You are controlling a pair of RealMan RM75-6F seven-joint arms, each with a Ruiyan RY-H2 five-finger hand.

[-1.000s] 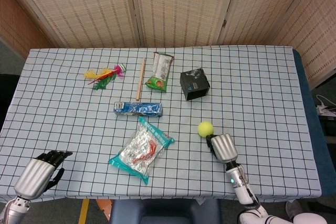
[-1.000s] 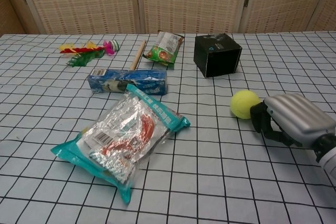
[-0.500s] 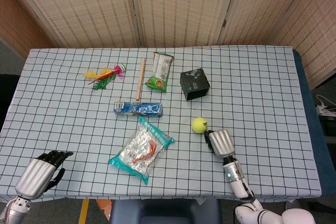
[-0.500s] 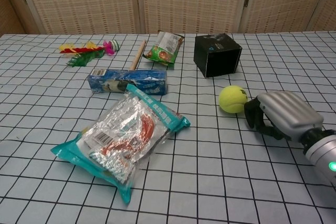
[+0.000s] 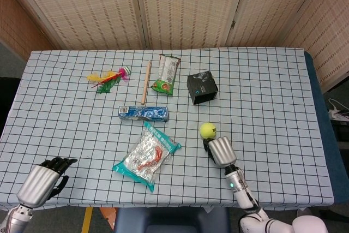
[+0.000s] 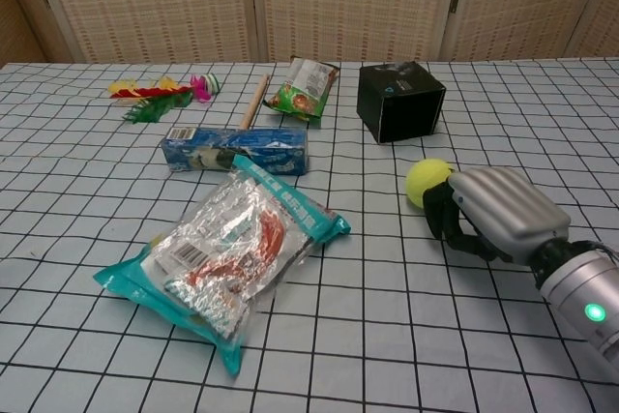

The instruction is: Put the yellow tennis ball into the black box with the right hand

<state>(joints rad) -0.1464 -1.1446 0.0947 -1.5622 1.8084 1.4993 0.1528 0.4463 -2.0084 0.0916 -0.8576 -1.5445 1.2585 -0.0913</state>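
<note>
yellow tennis ball lies just beyond right hand.

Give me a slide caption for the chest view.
Right hand reaches the tennis ball from behind, not yet gripping it, with the black box just beyond.

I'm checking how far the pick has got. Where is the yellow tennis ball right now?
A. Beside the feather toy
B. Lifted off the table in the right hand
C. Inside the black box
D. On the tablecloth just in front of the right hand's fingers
D: the yellow tennis ball sits on the checked tablecloth, at the fingers of the right hand, short of the black box.
</note>
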